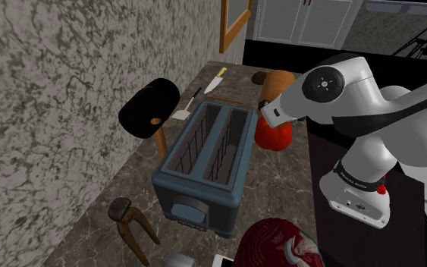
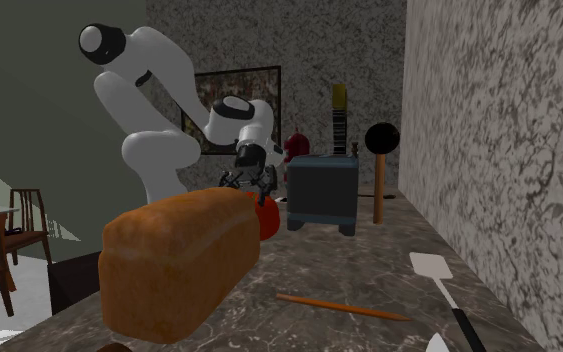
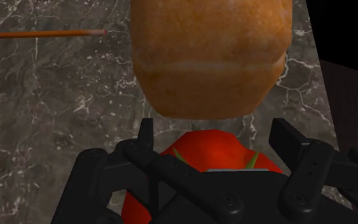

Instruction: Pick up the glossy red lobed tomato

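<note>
Hovering above the red tomato [image 3: 209, 156], gripper [image 3: 214, 127] is standing wide, wrist view is showing bread loaf [image 3: 209, 57] just beyond, surface [image 3: 44, 114] edge nearby.

Blue-grey toaster [image 1: 204, 163] at middle of counter [image 1: 280, 197]. Bread loaf [image 2: 184, 255] along the counter's open edge. Orange pencil [image 2: 341, 305] and spatula [image 2: 434, 268] toward the wall edge.
</note>
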Robot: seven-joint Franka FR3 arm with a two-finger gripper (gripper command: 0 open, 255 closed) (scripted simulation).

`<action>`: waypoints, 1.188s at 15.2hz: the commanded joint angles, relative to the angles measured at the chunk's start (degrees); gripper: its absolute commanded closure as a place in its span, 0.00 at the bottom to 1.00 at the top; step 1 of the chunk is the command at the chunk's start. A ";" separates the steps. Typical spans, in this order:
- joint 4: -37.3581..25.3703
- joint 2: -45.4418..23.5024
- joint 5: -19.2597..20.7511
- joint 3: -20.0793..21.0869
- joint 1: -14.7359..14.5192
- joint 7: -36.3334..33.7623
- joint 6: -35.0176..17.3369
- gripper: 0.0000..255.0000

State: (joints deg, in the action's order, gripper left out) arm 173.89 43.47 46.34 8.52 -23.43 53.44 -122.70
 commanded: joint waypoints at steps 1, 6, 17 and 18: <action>0.06 -0.14 0.12 0.01 0.07 -0.14 -0.18 1.00; 0.09 -0.14 0.17 -0.01 0.10 -0.16 -0.23 1.00; -2.29 5.01 -3.15 -0.76 -1.77 5.54 5.69 1.00; -2.71 5.61 -3.52 -0.84 -1.97 6.26 6.49 1.00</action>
State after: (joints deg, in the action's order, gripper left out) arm 171.36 48.07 43.24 7.83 -25.14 58.81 -117.11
